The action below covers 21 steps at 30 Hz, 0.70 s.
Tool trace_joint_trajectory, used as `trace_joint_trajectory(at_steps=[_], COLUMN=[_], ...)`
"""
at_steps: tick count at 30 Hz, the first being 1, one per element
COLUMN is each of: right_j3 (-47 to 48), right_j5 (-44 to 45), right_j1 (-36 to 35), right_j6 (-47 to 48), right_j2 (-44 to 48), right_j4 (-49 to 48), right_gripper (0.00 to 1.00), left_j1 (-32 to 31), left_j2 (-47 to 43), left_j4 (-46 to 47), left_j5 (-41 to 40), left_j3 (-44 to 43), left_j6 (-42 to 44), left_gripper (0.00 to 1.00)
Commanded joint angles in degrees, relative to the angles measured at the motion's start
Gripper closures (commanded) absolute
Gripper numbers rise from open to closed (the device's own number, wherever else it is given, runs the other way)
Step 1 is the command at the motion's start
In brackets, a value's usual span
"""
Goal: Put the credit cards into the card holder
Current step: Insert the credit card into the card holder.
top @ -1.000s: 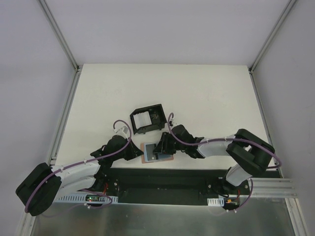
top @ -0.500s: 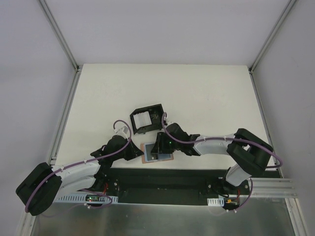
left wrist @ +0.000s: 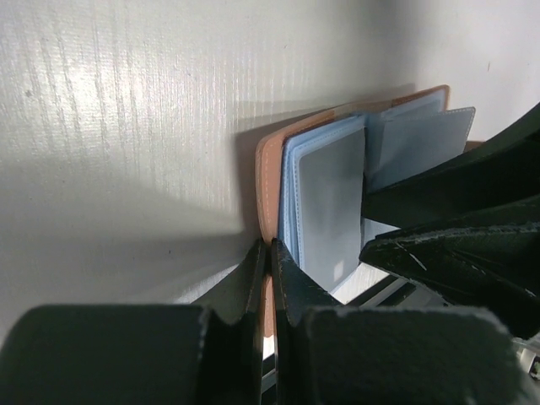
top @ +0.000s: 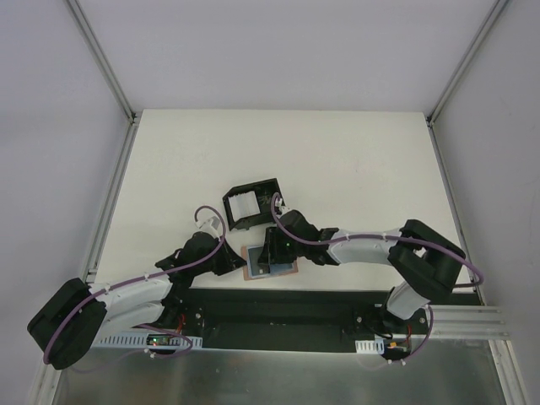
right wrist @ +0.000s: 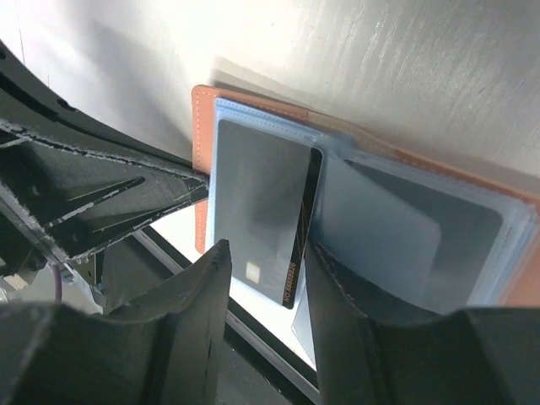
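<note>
**Tan holder pinned open, grey card lined up at a pocket**

The holder (left wrist: 266,177) lies open at the six o'clock edge of the table (top: 337,169), with the black frame (top: 268,202) just beyond it at twelve o'clock. Its nine o'clock edge is pinched by the left gripper (left wrist: 270,253), whose jaws are fully closed on the tan rim. From three o'clock the right gripper (right wrist: 266,253) is held over the open face with its jaws part open. The grey card (right wrist: 257,202) lies between the fingers, but whether the pads press its edges cannot be told.

The step in hand is judged to be the seating of this card in a blue pocket (right wrist: 405,228). To do it well, the rim should be clamped firmly so that the holder is not dragged. The card should be held flat and square to the pocket mouth and pushed along its length, not downward, so that the thin pocket is not buckled. The table edge is close, so any slide towards six o'clock should be avoided.

From the right wrist, the card's dark stripe and small chip are shown, with more pockets at its three o'clock. From the left wrist, the pinch on the rim is shown plainly. Only from above is the layout seen: both arms meeting over the holder, the frame apart from it. Further cards cannot be counted in any view.
</note>
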<state>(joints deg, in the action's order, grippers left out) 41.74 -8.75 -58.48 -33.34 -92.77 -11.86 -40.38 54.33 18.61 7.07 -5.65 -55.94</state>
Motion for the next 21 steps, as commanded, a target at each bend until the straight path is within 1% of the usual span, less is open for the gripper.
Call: trace_joint_trajectory(at_steps=[1,4,8,13,21], right_j3=[1.68,1.59,1.95,1.68,4.14], right_j5=[5.57,10.23,12.0,13.06,14.2], right_j1=[-1.11,-1.02,-0.94,-1.02,-1.02], right_j6=[3.28,4.86,5.31,3.9,3.81], right_j2=[6.09,9.71,11.91,11.13,6.21], right_j4=[5.87,10.09,14.4,16.33,21.16], right_gripper=[0.55,0.53,0.53,0.54,0.56], left_j1=[0.48,0.48,0.48,0.48,0.48], left_j2=[-0.36,-2.29,-4.31,-5.28,-7.83], left_j4=[-2.17,-3.49,-5.42,-6.57,-8.32], left_j5=[1.19,1.1,1.19,2.07,3.65], left_j3=[0.73,0.38,-0.15,-1.29,-3.66], left_j6=[0.92,0.84,1.36,2.15,2.94], left_gripper=[1.0,1.0,1.0,1.0,1.0])
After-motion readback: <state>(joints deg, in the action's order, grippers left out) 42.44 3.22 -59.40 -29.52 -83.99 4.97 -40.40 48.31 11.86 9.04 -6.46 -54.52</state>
